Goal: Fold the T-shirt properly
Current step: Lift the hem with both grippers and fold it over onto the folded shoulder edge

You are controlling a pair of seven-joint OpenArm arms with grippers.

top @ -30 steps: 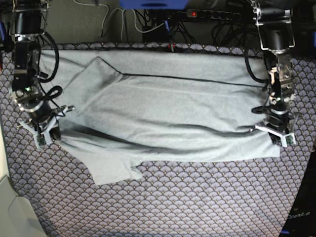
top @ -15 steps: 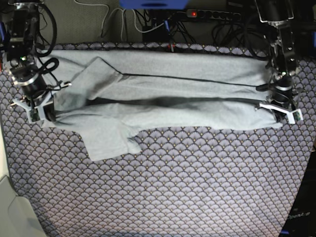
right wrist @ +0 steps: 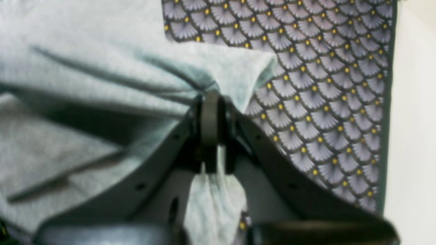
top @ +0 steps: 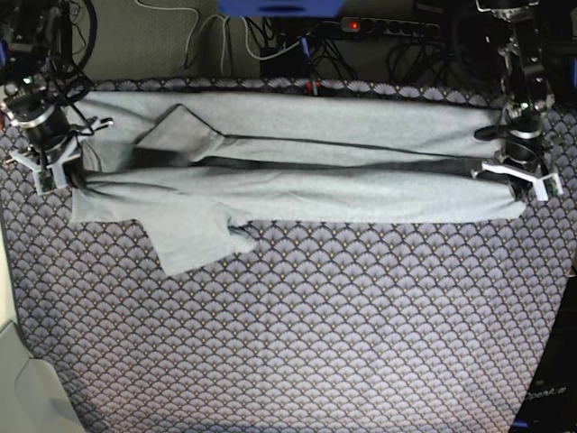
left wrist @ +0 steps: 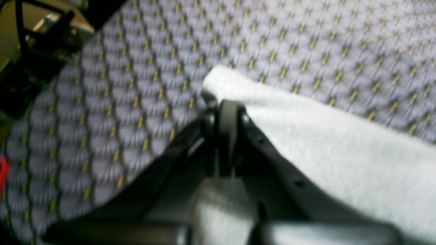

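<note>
T-shirt (top: 297,194) lies lengthwise-folded; left gripper (top: 521,185) at 3 o'clock and right gripper (top: 47,171) at 9 o'clock, jaws clamped on its edges, keep the fold taut.

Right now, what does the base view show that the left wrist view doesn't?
Only the base view shows the whole T-shirt stretched between both arms, its sleeve hanging forward, with the right gripper pinching the other end. Only the left wrist view shows, close up, cloth clamped in the left gripper. Both show the fan-patterned tablecloth and grey fabric.
</note>
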